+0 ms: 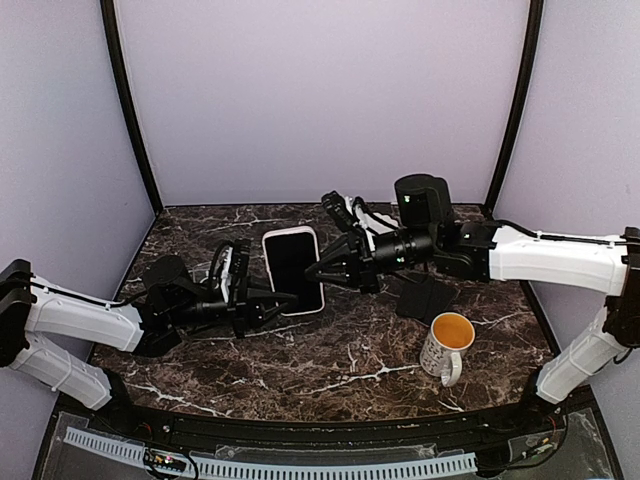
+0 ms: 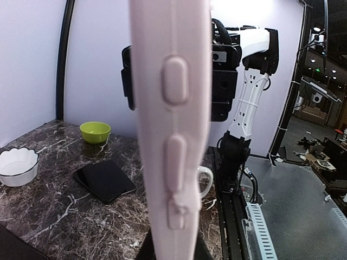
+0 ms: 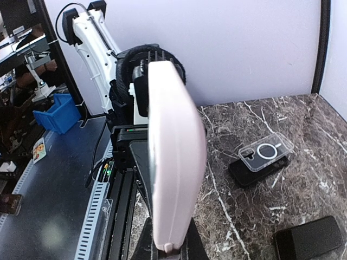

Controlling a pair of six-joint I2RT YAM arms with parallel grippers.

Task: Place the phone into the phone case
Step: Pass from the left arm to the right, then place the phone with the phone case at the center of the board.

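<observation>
Item: black-screened phone in pale pink case [image 1: 293, 262], held upright over the centre of the dark marble tabletop [image 1: 330, 375]. Left gripper [image 1: 277, 299] is clamped on its left edge, and right gripper [image 1: 318, 272] is clamped on its right edge.

Dark marble tabletop [image 1: 330, 350] with white veins. A mug [image 1: 447, 343] with an orange inside sits front right, with a flat black slab [image 1: 425, 297] just behind it. Farther off are a green bowl [image 2: 95, 131] and a white scalloped bowl [image 2: 17, 167]. On the left, a clear case [image 3: 265, 151] lies on a black block [image 3: 246, 172].
</observation>
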